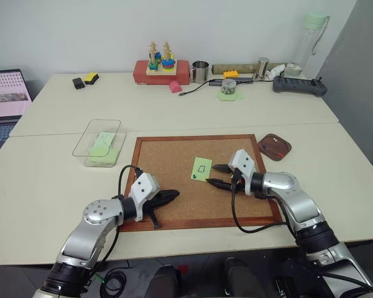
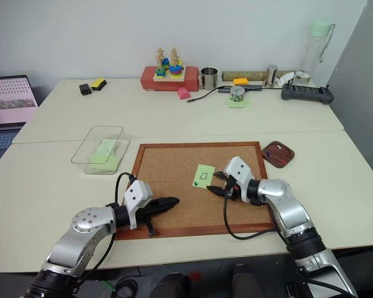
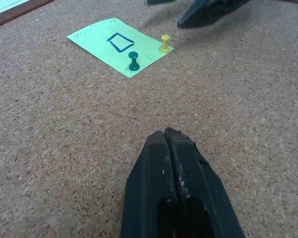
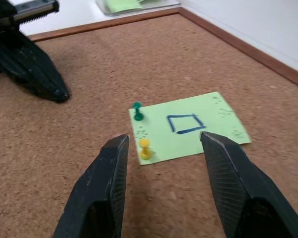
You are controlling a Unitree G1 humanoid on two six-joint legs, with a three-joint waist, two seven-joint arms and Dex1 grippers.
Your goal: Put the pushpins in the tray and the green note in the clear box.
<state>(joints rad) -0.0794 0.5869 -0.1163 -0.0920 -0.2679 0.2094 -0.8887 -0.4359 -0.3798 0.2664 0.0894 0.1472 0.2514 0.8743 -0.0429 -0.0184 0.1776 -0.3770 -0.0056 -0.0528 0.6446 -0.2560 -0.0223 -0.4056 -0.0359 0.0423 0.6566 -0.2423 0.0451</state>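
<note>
I find the green note (image 4: 185, 126) pinned to the corkboard (image 1: 168, 162) by two pushpins (image 4: 145, 148), so pins go first. My right gripper (image 4: 164, 163) faces them, jaws half-wide, empty. Left gripper (image 3: 174, 144) idles, jaws closed. Tray (image 1: 274, 146) lies at two o'clock, clear box (image 1: 98, 141) at ten.

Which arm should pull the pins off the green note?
Right. The right gripper is open beside the green note, facing the yellow pin; the left gripper is shut, farther off.
</note>
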